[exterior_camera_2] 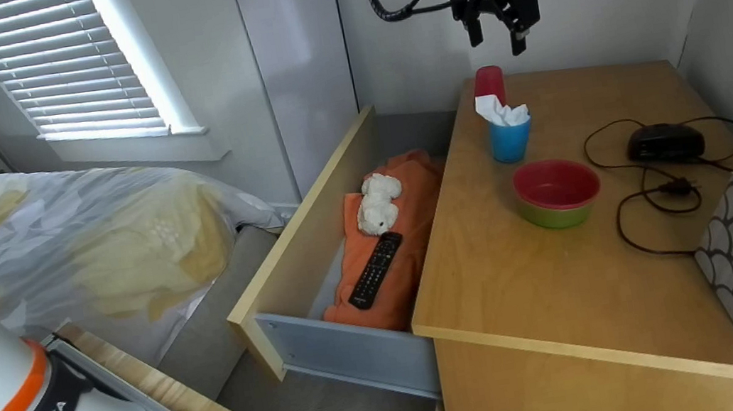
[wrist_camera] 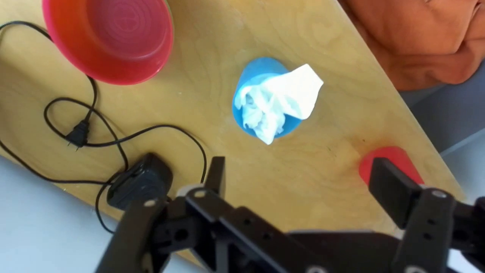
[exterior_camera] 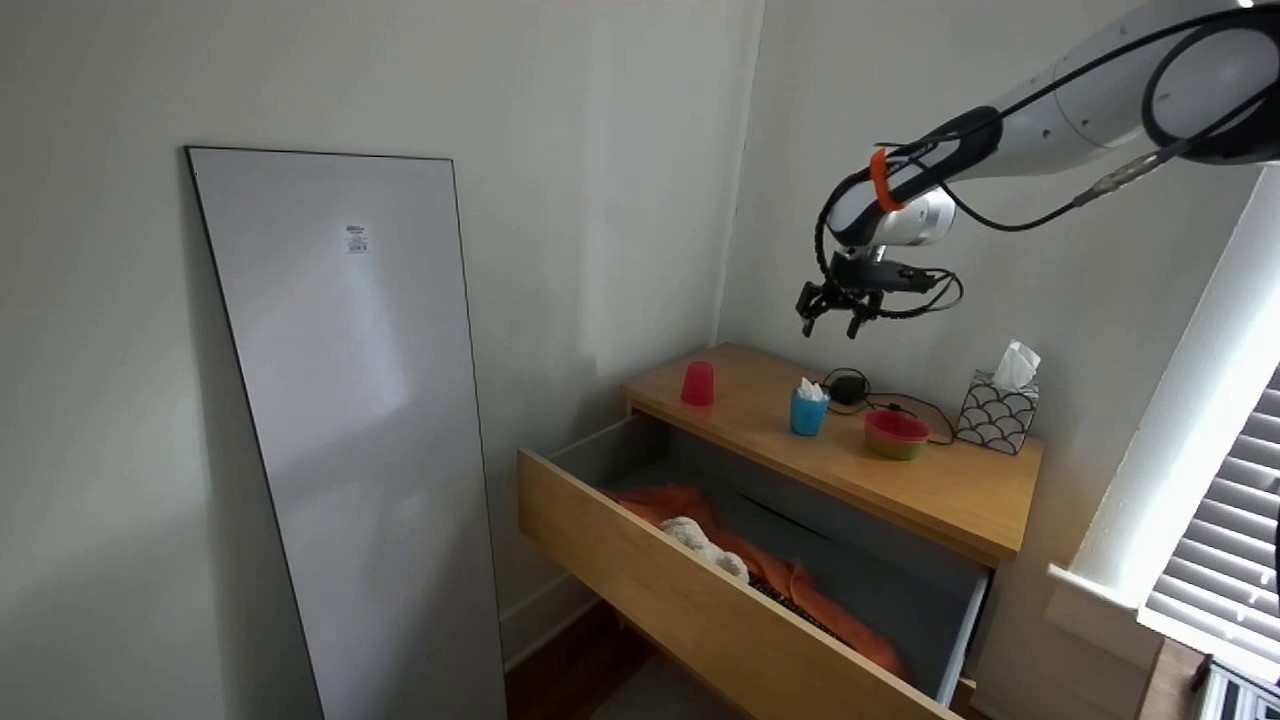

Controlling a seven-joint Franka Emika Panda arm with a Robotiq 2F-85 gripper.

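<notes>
1. Gripper (exterior_camera: 830,328): jaws wide apart, wood showing btwn fingers (wrist_camera: 394,189); hangs high over dresser top (exterior_camera_2: 526,269), well apart from blue cup (exterior_camera_2: 510,142).
2. Room: dresser's drawer-side edge (wrist_camera: 401,101) runs nr blue cup, strip of wood btwn; open air from cup up to jaws.
3. Blue cup: upright, stuffed w/ white tissue (wrist_camera: 297,91) poking over rim.
4. Red cup (exterior_camera: 698,384): nr same edge, apart from blue cup, looks upside down.
5. Red-&-green bowl (exterior_camera_2: 554,216): nr blue cup, opp. side from red cup.
6. Corded black device (exterior_camera_2: 665,143): wall side of blue cup; patterned tissue box (exterior_camera: 990,410) farther off, past bowl.
7. Pulled-out drawer (exterior_camera_2: 351,354): lower than blue cup; holds orange cloth (exterior_camera_2: 418,191) w/ white plush toy (exterior_camera_2: 377,205) & black remote (exterior_camera_2: 376,271) on it.
</notes>
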